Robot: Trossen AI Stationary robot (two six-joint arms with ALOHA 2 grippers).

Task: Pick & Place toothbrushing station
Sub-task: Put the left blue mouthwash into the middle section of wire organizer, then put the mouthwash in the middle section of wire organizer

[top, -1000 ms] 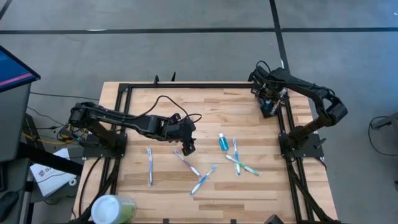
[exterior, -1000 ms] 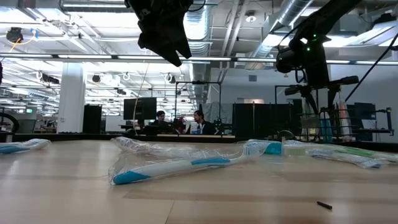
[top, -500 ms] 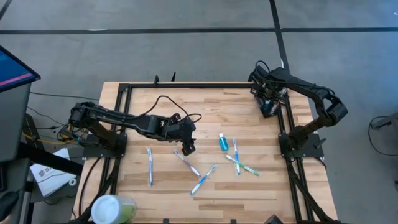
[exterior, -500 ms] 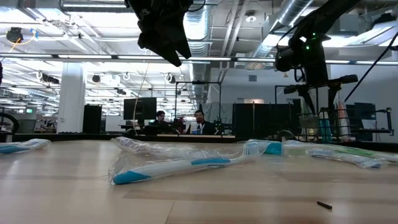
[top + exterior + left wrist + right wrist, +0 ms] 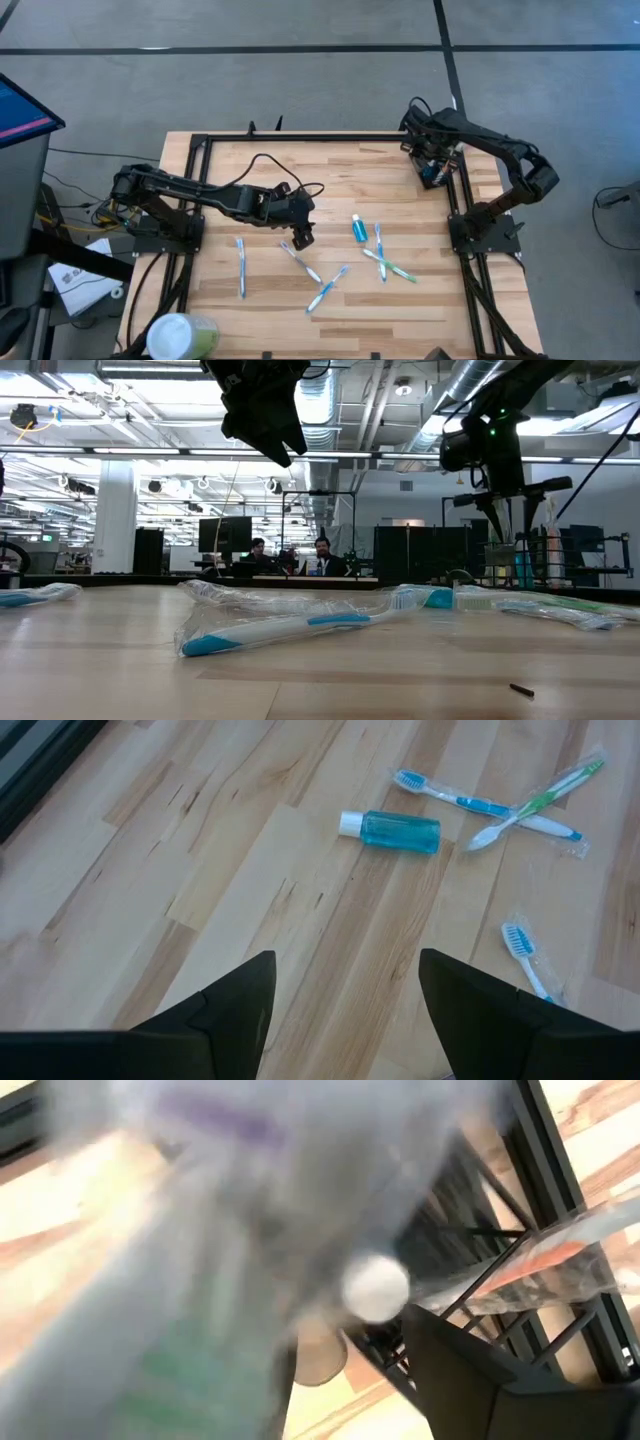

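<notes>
At least six toothbrushes [image 5: 241, 266], one blue bottle [image 5: 358, 230], one cup [image 5: 180, 336].

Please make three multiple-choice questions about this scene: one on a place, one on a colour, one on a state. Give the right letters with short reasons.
1. Where is the blue bottle?
A. on the floor
B. lying on the table
C. hanging from a cable

2. What colour is the lid of the green cup?
A. white
B. red
C. black

3. How is the left gripper?
A. shut on a toothbrush
B. shut, empty
C. open, empty

Answers: 1 B, the bottle rests on its side on the wood. 2 A, the high view shows a white round top. 3 C, the left wrist view shows its fingers apart with only table between them.
</notes>
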